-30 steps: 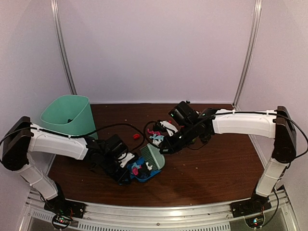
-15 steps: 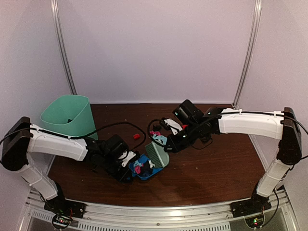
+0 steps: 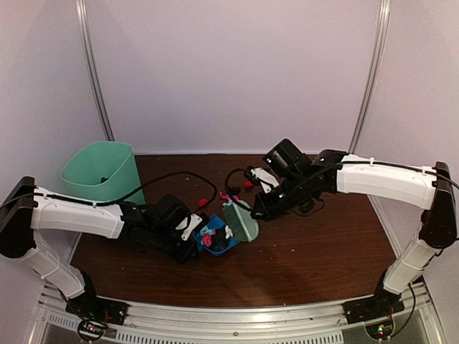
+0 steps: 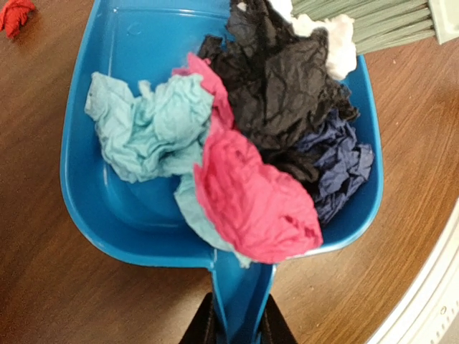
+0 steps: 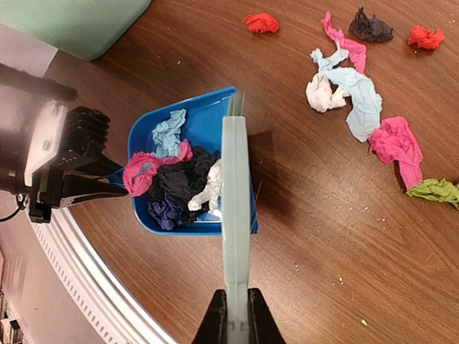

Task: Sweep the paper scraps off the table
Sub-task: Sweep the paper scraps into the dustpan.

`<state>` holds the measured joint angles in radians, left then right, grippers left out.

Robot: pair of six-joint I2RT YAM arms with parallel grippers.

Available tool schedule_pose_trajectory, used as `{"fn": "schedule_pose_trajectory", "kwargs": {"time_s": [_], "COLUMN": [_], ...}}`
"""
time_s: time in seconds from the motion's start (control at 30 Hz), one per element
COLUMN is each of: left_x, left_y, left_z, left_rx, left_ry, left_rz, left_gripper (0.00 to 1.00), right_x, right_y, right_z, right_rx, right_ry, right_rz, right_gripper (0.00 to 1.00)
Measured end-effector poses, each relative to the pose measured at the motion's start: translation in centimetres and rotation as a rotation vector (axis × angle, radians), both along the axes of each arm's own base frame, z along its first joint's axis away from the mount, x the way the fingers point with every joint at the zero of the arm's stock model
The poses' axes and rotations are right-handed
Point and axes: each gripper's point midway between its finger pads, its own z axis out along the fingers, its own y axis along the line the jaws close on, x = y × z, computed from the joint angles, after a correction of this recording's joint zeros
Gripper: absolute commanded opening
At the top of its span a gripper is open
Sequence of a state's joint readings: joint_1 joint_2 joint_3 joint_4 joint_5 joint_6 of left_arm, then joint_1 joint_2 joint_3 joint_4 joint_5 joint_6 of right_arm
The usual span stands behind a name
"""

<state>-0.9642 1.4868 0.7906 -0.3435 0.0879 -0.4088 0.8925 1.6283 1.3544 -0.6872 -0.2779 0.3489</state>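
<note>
One tabletop (image 3: 315, 251), dark red-brown wood grain, metal frame along near edge. One mint-green bin (image 3: 100, 172), upright at far left. One blue dustpan (image 4: 122, 208) flat on tabletop near centre, handle clamped in left pincer (image 4: 238, 331), clenched tight. One pale green brush (image 5: 236, 172), handle gripped by right pincer (image 5: 235, 326), likewise clenched. Bristles at open mouth of dustpan, against white scrap of heap.

Paper scraps (image 5: 355, 93) in two groups.
- Inside dustpan, five counted: cyan, pink, black, navy, white. Piled together, just ahead of left pincer along handle.
- Loose on tabletop, eight counted from right wrist view: two red, one dark, one thin pink strip, one white, one long cyan, one larger pink, one green at frame edge.

White, cyan, both pinks and green touching in a cluster, the rest apart. Loose ones mostly on far side of brush from dustpan, well apart from both pincers. One red near dustpan's mouth corner in left wrist view.
</note>
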Motion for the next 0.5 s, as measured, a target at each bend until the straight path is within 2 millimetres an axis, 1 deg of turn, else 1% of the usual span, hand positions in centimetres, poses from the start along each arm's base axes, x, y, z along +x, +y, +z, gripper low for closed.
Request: {"fn": "schedule_pose_trajectory", "kwargs": {"time_s": [0.13, 0.33, 0.5], "left_x": [0.6, 1.2, 1.6], "left_y": [-0.2, -0.2, -0.7], "left_z": [1.2, 1.8, 2.6], "left_rx": [-0.024, -0.031, -0.044], "left_ry": [-0.044, -0.075, -0.093], "left_rz": [0.009, 0.020, 0.026], "left_gripper": [0.00, 0.00, 0.00], "right_x": [0.3, 0.4, 0.3], "right_y": [-0.4, -1.3, -2.3], "right_z": [1.9, 4.6, 5.7], "right_rx": [0.008, 0.012, 0.001], "right_ry": [-0.034, -0.079, -0.098], "right_rz": [-0.016, -0.040, -0.062], "right_gripper": [0.00, 0.00, 0.00]}}
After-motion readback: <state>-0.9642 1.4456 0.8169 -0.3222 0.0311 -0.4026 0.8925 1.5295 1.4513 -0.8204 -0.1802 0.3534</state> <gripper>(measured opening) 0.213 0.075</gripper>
